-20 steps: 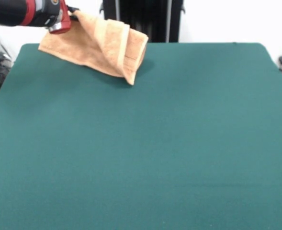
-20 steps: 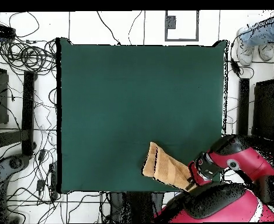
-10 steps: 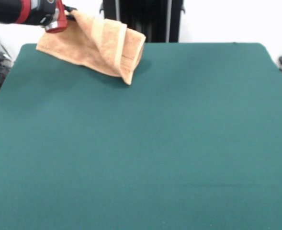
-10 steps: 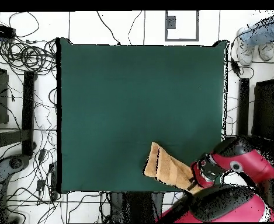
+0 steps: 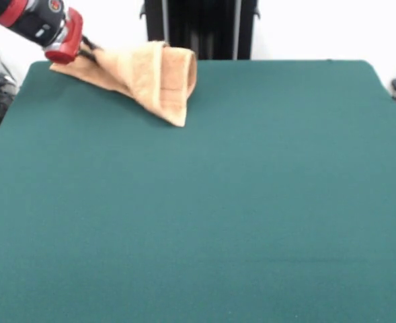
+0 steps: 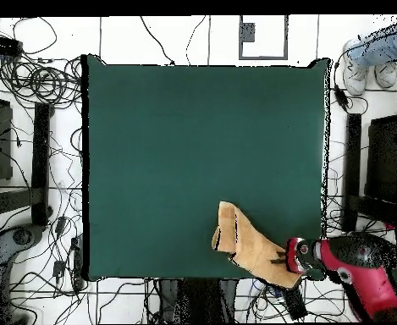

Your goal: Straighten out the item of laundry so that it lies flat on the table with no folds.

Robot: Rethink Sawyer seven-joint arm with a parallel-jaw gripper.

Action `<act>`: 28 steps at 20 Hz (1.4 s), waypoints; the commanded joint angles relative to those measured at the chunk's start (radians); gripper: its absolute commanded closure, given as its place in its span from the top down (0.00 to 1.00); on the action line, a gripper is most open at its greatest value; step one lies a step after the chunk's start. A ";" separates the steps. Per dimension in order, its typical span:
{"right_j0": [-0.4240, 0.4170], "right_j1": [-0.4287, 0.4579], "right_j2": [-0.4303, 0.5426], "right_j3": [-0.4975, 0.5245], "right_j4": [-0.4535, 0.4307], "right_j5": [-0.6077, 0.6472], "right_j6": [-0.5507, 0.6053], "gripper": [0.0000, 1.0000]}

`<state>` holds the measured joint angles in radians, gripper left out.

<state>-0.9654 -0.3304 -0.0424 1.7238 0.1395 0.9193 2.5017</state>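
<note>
I have the gripper at the upper left of the front view, clamped on one end of the orange-tan terry towel. From that pinch the cloth runs away to the right and slightly down in the frame, bunched narrow at the held end and widening toward its free end, which is doubled over on itself with the woven band showing on the fold. So the towel's long axis points from the gripper toward the middle of the frame, along the top edge of the green table.

In the overhead view the same layout sits at the lower right: the gripper is at the table's bottom edge and the towel stretches up and to the left from it, its far end resting on the felt.

As I judge it, the fold lies at the end opposite my grip, so the next move hangs on that direction: pulling along the axis, away from the free end, should drag the doubled part open. Pulling crosswise would more likely just swing the bundle round.
</note>
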 commanded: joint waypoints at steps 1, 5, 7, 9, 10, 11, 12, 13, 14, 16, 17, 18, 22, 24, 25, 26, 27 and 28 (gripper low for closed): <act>-0.195 0.080 0.425 0.286 -0.066 -0.425 -0.432 0.00; -0.305 0.180 0.544 0.208 -0.339 -0.543 -0.576 0.00; -0.374 0.244 0.629 0.148 -0.542 -0.608 -0.745 0.00; -0.454 0.307 0.740 0.104 -0.784 -0.678 -0.911 0.00; -0.495 0.335 0.801 0.092 -0.928 -0.730 -0.994 0.00; -0.510 0.340 0.828 0.088 -1.011 -0.758 -0.989 0.00; -0.517 0.327 0.859 0.092 -1.179 -0.858 -0.953 0.00; -0.469 0.269 0.833 0.094 -1.277 -0.964 -0.852 0.00; -0.296 0.155 0.634 0.068 -1.244 -1.293 -0.825 0.00; -0.228 0.171 0.500 0.091 -1.058 -1.611 -1.074 0.00; -0.224 0.182 0.486 0.102 -1.030 -1.676 -1.132 0.00; -0.220 0.202 0.473 0.110 -1.001 -1.763 -1.193 0.00; -0.142 0.203 0.394 0.103 -0.944 -1.924 -1.175 0.00; -0.099 0.191 0.354 0.094 -0.922 -1.951 -1.128 0.00; -0.082 0.185 0.339 0.087 -0.917 -1.956 -1.105 0.00; -0.065 0.178 0.326 0.079 -0.910 -1.957 -1.072 0.00; -0.051 0.174 0.313 0.073 -0.905 -1.960 -1.039 0.00; -0.036 0.171 0.302 0.065 -0.895 -1.961 -0.996 0.00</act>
<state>-1.1835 -0.4018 0.2150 2.1219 -0.7534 -0.4083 1.8333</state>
